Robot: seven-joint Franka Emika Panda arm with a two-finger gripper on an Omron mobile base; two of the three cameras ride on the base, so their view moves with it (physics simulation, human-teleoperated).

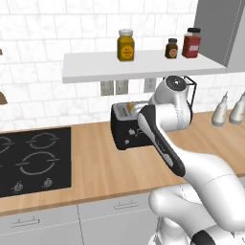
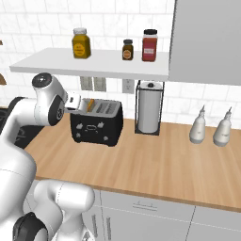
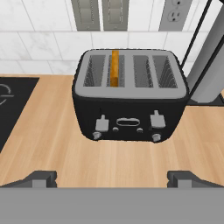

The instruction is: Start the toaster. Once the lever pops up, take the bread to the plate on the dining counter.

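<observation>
The white arm's two-finger gripper point(image 3: 112, 178) is hanging above the front of the light-wood kitchen worktop point(image 3: 57, 148), its dark tips spread wide and grasping nothing. Just beyond them, the boxy black toaster with the pale silvery top point(image 3: 130, 94) is sitting squarely on that worktop, front face toward the hand. Two grey levers are standing out from that face, a left lever point(image 3: 102, 124) and a right lever point(image 3: 157, 120), with small round knobs and an oval mark between them. The left one sits lower than the right, so the toaster is judged already started.

The thin golden-orange slice of bread point(image 3: 114, 68) is standing on edge in the slot second from the left, on the left lever's side. The step in hand is waiting for that lever, already down, to pop up, and doing it well likely means keeping the fingertips off the left lever and the toaster's face, so the box is not shoved back toward the wall. The open jaws should be kept clear of the right lever.

Farther off, a black wire paper-towel holder point(image 2: 149, 108) is standing to the toaster's right, with wall sockets point(image 3: 173, 13) on the white marble tiles behind.
</observation>
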